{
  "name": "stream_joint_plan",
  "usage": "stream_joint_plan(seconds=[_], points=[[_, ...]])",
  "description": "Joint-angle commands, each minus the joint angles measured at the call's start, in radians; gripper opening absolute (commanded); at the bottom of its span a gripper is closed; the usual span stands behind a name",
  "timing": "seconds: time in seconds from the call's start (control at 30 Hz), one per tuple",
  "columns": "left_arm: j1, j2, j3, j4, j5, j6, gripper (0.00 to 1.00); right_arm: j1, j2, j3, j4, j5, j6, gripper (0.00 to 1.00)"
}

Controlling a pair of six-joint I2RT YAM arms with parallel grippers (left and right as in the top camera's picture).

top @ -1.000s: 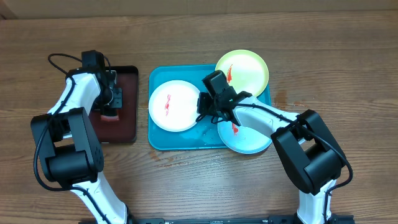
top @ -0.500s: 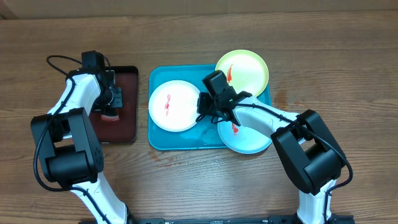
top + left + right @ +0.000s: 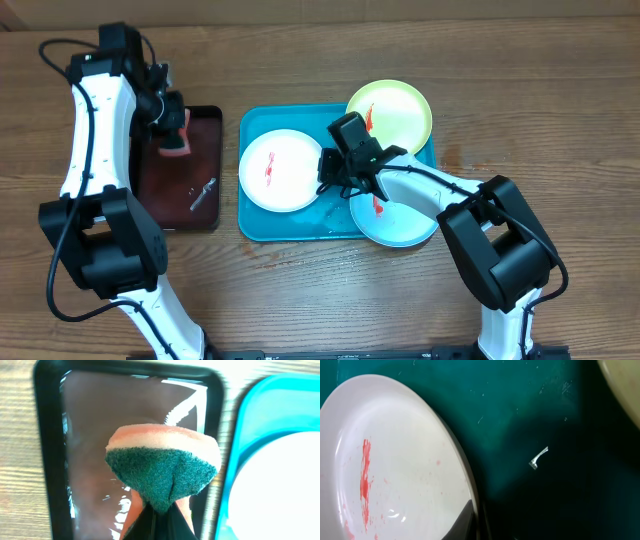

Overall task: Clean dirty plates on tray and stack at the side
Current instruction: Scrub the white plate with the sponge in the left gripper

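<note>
The white plate with a red smear lies at the left of the turquoise tray. My right gripper is shut on its right rim; the right wrist view shows the plate and a finger on its edge. The pale green plate with a red smear rests at the tray's back right. The pale blue plate with a red smear sits at the front right. My left gripper is shut on an orange sponge with a green pad, held above the black tray.
The black tray with a dark red, wet inside stands left of the turquoise tray. A streak of glare shows in it. Bare wooden table surrounds both trays.
My left arm has lifted the sponge up and back from the black tray's floor. A streak of glare now shows in that tray. The right gripper has stayed on the white plate's rim.
</note>
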Motion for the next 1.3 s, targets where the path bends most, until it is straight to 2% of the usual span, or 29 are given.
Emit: stream_joint_plan(seconds=[0.0,0.23,0.37,0.57,0.83,1.03,1.13,1.27], points=[[-0.069,-0.002,0.028,-0.023,0.093,-0.012,0.04,-0.026,0.032,0.014,-0.022,-0.057,0.009,0.05],[-0.223,0.000,-0.053,0.043,0.106,-0.023,0.04,-0.040,0.032,0.014,-0.042,-0.084,0.008,0.04],[-0.286,0.000,-0.109,0.110,0.040,-0.084,0.04,-0.040,0.032,0.014,-0.052,-0.082,0.003,0.04],[-0.331,0.000,-0.244,0.233,0.003,-0.182,0.04,-0.040,0.032,0.014,-0.071,-0.056,-0.011,0.04],[-0.401,0.000,-0.418,0.351,-0.004,-0.209,0.04,-0.040,0.032,0.019,-0.069,-0.049,-0.011,0.04],[-0.441,0.000,-0.494,0.398,-0.025,-0.280,0.04,-0.040,0.032,0.021,-0.071,-0.050,-0.011,0.04],[-0.450,0.000,-0.492,0.383,0.086,-0.258,0.04,-0.040,0.032,0.021,-0.071,-0.050,-0.011,0.04],[-0.453,0.000,-0.480,0.384,0.348,-0.114,0.04,-0.040,0.032,0.021,-0.070,-0.050,-0.011,0.04]])
